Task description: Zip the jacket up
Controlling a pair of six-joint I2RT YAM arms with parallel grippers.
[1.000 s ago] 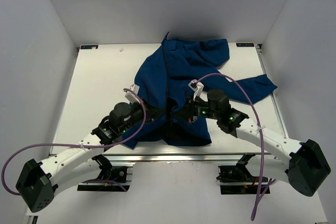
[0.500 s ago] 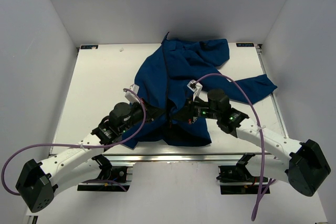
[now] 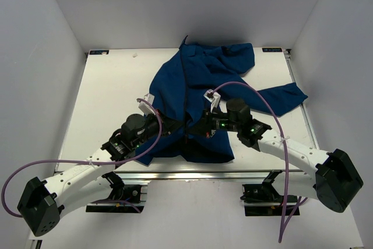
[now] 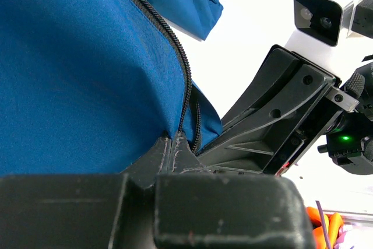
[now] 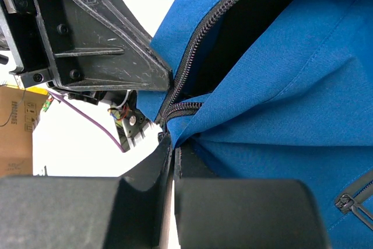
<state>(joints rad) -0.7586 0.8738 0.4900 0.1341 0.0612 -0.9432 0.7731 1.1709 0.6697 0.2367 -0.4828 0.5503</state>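
My left end effector (image 4: 175,147) is clamped on the jacket (image 3: 204,80) just beside the zipper (image 4: 178,62), I judge to keep the hem taut. My right end effector (image 5: 173,144) is pinched shut on the zipper's foot, probably to pull it. The jacket stretches from the table's (image 3: 105,97) far edge to its near edge. I see no containers on the table.

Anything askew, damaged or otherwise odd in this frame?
The jacket lies crooked and bunched rather than flat, one sleeve flung out rightward. Its zipper gapes open, black lining showing. No damage visible.
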